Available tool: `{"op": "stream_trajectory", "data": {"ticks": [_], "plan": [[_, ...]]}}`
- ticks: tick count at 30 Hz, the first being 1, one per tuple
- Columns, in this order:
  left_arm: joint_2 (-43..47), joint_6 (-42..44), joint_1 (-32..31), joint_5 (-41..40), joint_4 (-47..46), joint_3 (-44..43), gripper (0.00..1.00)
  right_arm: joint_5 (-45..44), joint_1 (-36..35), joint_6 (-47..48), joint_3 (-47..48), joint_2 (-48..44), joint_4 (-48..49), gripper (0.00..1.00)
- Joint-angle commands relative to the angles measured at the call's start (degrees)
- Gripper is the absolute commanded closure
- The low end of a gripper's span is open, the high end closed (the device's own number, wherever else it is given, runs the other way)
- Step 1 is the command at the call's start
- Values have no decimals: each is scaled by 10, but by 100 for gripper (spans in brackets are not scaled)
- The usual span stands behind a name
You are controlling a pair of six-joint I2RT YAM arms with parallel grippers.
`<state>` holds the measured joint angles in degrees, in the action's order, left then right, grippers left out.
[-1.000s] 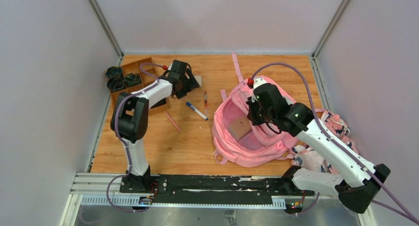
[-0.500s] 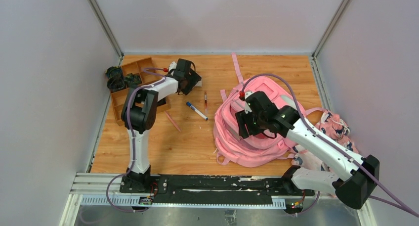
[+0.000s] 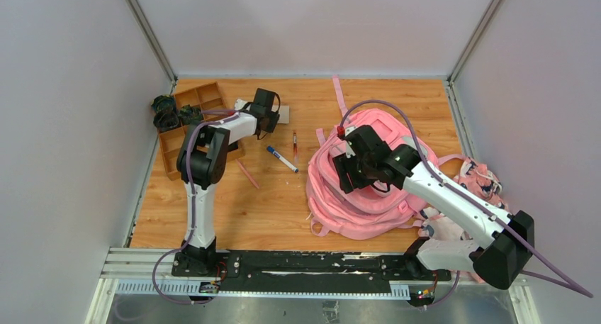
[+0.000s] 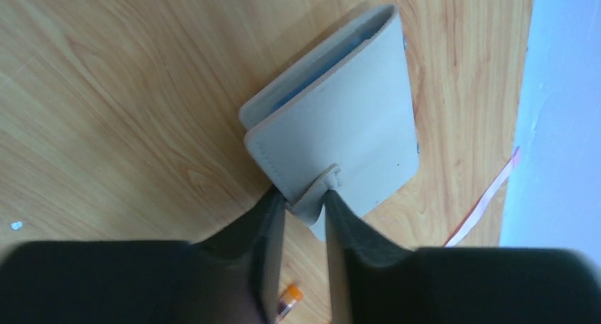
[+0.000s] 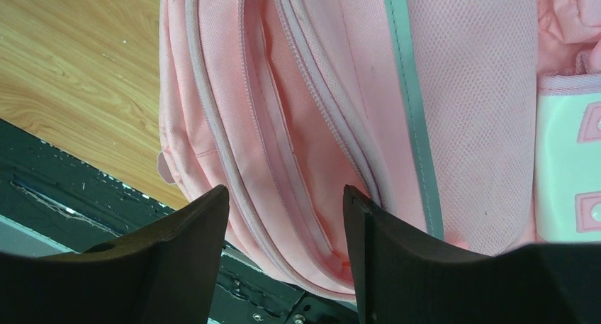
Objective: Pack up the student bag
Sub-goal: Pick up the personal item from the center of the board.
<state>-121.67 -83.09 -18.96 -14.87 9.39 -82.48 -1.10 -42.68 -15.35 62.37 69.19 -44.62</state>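
1. My left gripper (image 4: 306,205) pinches the small tab on the edge of a beige case (image 4: 347,118). The jaws are nearly together and the tab fills the gap between them. The case lies on the table (image 3: 248,210), well apart from the bag (image 3: 347,212), with a red pen (image 3: 295,141) and a marker (image 3: 282,159) between case and bag.
2. The bag lies slumped on the table directly under my right gripper (image 5: 283,228). That gripper hangs part open just above the zip (image 5: 322,97) and holds nothing.
3. I judge the step in hand to be lifting the case and carrying it to the bag.
   - A tab is a thin hold, so I would lift slowly and straight up. I would check that the case hangs steady before swinging it toward the bag.
   - The path should pass above the pen and marker, not through them.
4. The bag's mouth looks like a narrow slit between the zip tracks.
   - Before the case arrives, I would have the right gripper take one lip of the bag and pull it up and away.
   - Otherwise the case may land on closed fabric and slide off the bag.
5. I can read no brand or writing. The white patch (image 5: 567,168) on the bag shows only pink shapes, cut off at the frame's edge. Any print on the marker is too small to tell, and the case's cover is plain.
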Motion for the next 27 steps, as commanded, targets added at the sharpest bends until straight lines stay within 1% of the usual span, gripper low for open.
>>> {"op": "stream_trajectory", "data": {"ticks": [1, 2, 3, 4, 6, 8, 13, 16, 19, 21, 24, 27], "plan": [[-20, -38, 2, -37, 26, 6, 79, -32, 11, 13, 16, 3, -8, 36], [-18, -39, 2, -35, 24, 9, 87, -32, 11, 13, 15, 4, -8, 36], [-16, -34, 2, -31, 18, 14, 99, -31, 10, 13, 16, 5, -8, 36], [-14, -22, 3, -19, -7, 23, 100, -30, 11, 12, 16, 6, -8, 37], [-5, 1, 3, 1, -57, 41, 100, -28, 11, 12, 17, 6, -9, 37], [8, 33, 3, 15, -75, 44, 100, -27, 11, 12, 25, 4, -11, 37], [71, 155, 3, 52, -78, 59, 100, -40, 11, 10, 40, -17, -18, 34], [130, 236, 2, 82, -72, 83, 100, -38, 11, 7, 45, -28, -18, 29], [198, 336, 2, 147, -74, 119, 100, -41, 12, 3, 46, -33, -21, 29], [245, 393, 1, 200, -37, 131, 100, -44, 12, 2, 45, -36, -29, 29], [316, 473, -3, 257, 50, 145, 100, -41, 10, 10, 34, -47, -32, 29], [393, 510, -6, 298, 104, 190, 100, -8, 3, 21, 24, -54, -24, 30]]}}
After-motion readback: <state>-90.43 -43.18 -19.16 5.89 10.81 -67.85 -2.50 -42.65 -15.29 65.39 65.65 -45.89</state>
